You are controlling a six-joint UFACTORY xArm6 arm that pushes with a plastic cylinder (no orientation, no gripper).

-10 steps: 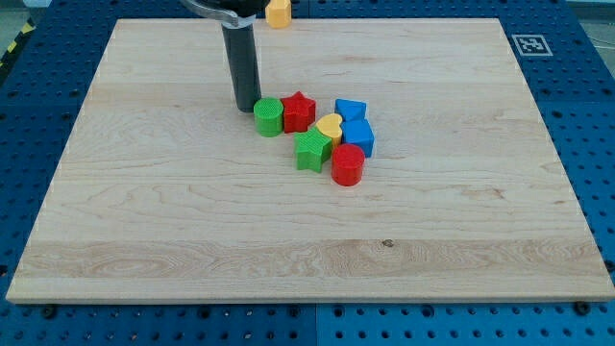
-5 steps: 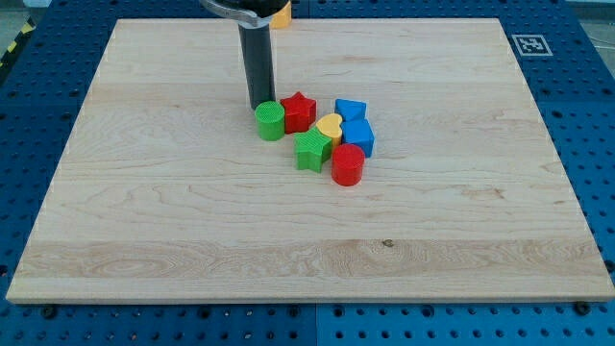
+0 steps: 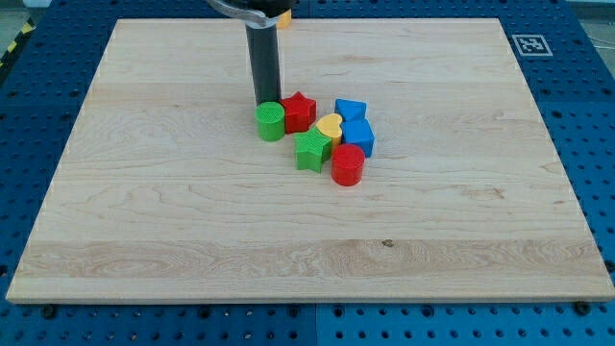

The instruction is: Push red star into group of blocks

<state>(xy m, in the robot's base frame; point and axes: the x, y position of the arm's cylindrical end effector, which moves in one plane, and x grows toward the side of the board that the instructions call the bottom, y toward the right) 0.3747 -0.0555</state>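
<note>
My tip [image 3: 266, 103] is a bare rod with nothing to open or hold, standing just behind the green cylinder [image 3: 271, 122] and up-left of the red star [image 3: 300, 111]. The star sits beside that cylinder, touching or nearly touching the yellow heart [image 3: 330, 126] at the group's edge. It looks light, rigid and quick to slide or spin, so I judge a push low on its upper-left side best.

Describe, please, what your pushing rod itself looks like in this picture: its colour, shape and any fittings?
It is a plain, straight, dark grey to black cylinder, smooth and unmarked. At the view's top it enters a wider dark collar with a shiny, light-catching rim. No cables show. My tip ends bluntly just behind the green cylinder, beside the red star.
</note>
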